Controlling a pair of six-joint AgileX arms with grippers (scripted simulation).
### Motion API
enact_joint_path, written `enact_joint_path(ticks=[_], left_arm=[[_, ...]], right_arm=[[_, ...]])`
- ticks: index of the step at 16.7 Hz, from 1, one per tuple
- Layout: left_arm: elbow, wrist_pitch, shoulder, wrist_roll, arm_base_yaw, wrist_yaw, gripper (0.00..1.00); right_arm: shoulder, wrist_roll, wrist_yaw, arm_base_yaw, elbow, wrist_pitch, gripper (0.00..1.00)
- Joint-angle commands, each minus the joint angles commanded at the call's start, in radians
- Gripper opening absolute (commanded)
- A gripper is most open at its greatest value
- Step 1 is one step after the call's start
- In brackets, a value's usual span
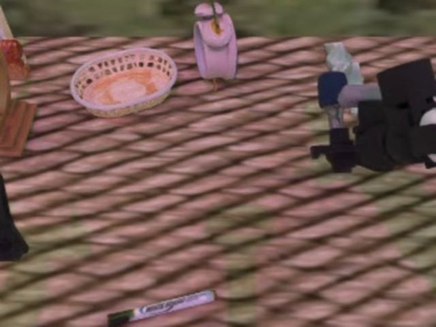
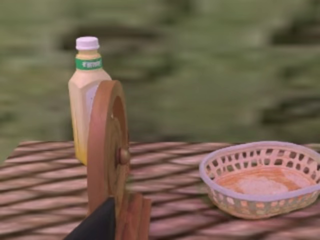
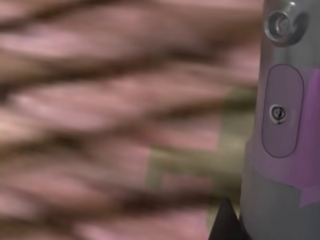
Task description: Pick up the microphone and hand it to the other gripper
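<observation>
The microphone is at the right of the table, its navy head toward the back and its grey handle running forward into my right gripper. My right gripper points left with its fingers around the handle. In the right wrist view the handle runs close alongside one black fingertip, inside the gap between the jaws; the second fingertip is out of frame. The other gripper, my left, sits parked at the left edge, with one open finger showing in its wrist view.
A pale glassy object stands just behind the microphone. A woven basket and a pink case stand at the back. A wooden stand and a yellow bottle are at far left. A white marker lies near the front edge.
</observation>
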Motion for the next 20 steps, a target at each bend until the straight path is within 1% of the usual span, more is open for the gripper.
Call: enact_joint_path(ticks=[7, 9, 11, 13, 14, 20], left_arm=[[0.000, 0.000, 0.000, 0.000, 0.000, 0.000, 1.00], [0.000, 0.000, 0.000, 0.000, 0.000, 0.000, 1.00], [0.000, 0.000, 0.000, 0.000, 0.000, 0.000, 1.00], [0.000, 0.000, 0.000, 0.000, 0.000, 0.000, 1.00], [0.000, 0.000, 0.000, 0.000, 0.000, 0.000, 1.00], [0.000, 0.000, 0.000, 0.000, 0.000, 0.000, 1.00]], right_arm=[[-0.149, -0.111, -0.220, -0.013, -0.174, 0.632, 0.00], [-0.196, -0.140, -0.272, -0.016, -0.215, 0.775, 0.00], [-0.238, -0.165, -0.314, -0.019, -0.245, 0.878, 0.00], [-0.268, -0.182, -0.340, -0.022, -0.264, 0.938, 0.00], [-0.276, -0.186, -0.346, -0.022, -0.269, 0.952, 0.00], [-0.275, -0.184, -0.344, -0.014, -0.265, 0.953, 0.00]])
